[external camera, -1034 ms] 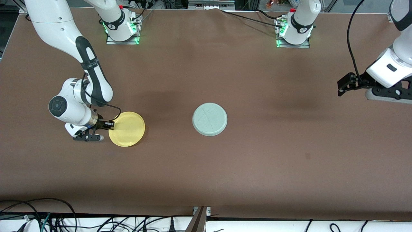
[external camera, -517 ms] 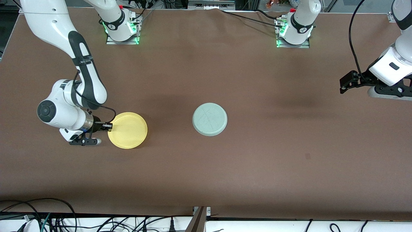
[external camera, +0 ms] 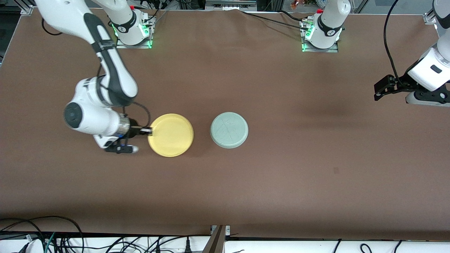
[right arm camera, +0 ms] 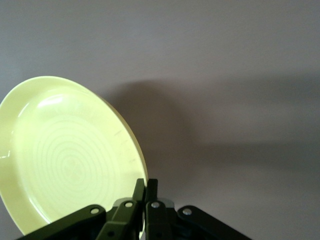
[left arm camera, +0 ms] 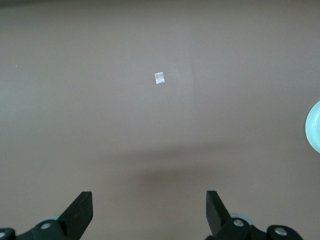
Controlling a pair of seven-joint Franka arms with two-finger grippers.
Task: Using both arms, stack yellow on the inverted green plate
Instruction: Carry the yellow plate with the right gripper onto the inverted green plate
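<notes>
The right gripper (external camera: pixel 149 131) holds the yellow plate (external camera: pixel 171 135) by its rim, above the table. The green plate (external camera: pixel 229 130) lies upside down just past the yellow plate's free edge, straight ahead of this gripper. The left gripper (external camera: pixel 380 92) waits wide open, well apart.

We see the yellow plate (external camera: pixel 171 135) as smooth plastic with a soft sheen, fine concentric rings moulded in its floor. The green plate (external camera: pixel 229 130) at its three o'clock looks matt, with faint vein-like lines on its upturned underside. The brown surface (external camera: pixel 281 175) reads as matt sheet. The right gripper (right arm camera: pixel 145 186) has dull black fingers (right arm camera: pixel 151 192); both arms wear glossy white shells.
</notes>
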